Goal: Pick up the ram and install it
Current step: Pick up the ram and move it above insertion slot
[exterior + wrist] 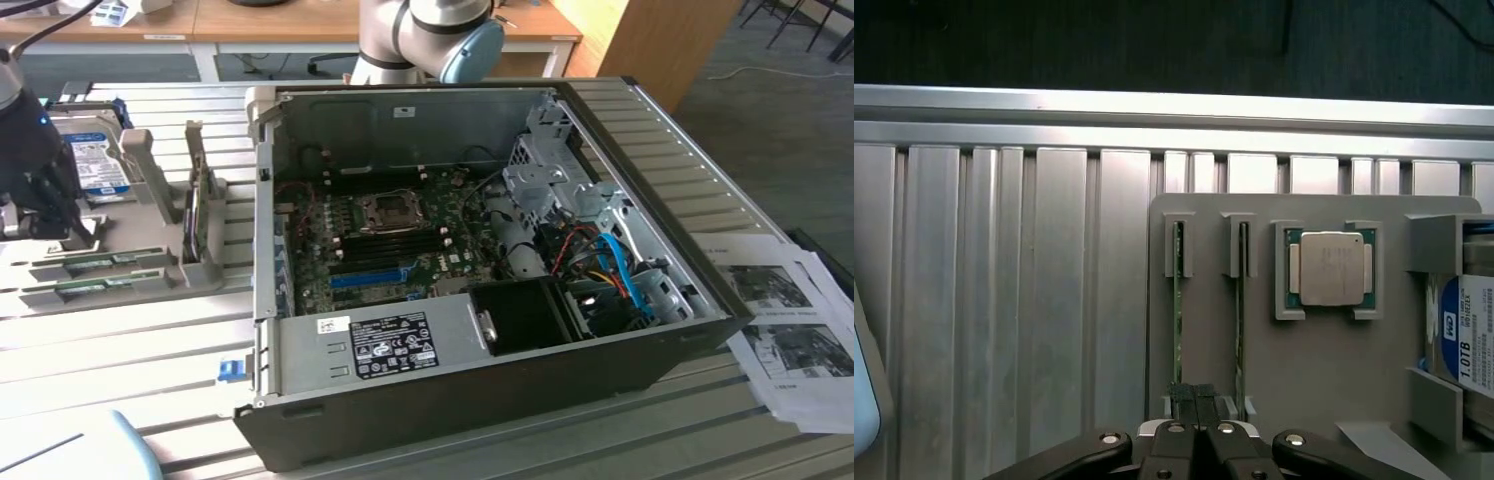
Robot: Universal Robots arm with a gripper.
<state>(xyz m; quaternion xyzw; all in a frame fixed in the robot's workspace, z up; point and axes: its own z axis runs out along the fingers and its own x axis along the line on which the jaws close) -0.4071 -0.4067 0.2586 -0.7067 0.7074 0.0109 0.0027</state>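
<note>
The gripper is held above the near end of the grey holder, which lies flat on the slatted metal desk; its fingers are drawn narrowly together, and nothing can be seen between them. The ram is seated on edge in one of the holder's two long slots, green edge upward, not yet lifted; the fingertips are placed just beside its near end, between it and a second stick that is seated the same way in the neighbouring slot. Further along the holder a processor is set flat in a square pocket, silver lid up; beyond that, at the holder's far side, a hard drive with a blue-and-white label is kept in its own bay. In the exterior view an open computer case is seen lying on the desk to the right of the holder, close beside it; inside it the motherboard's blue slot is exposed.
</note>
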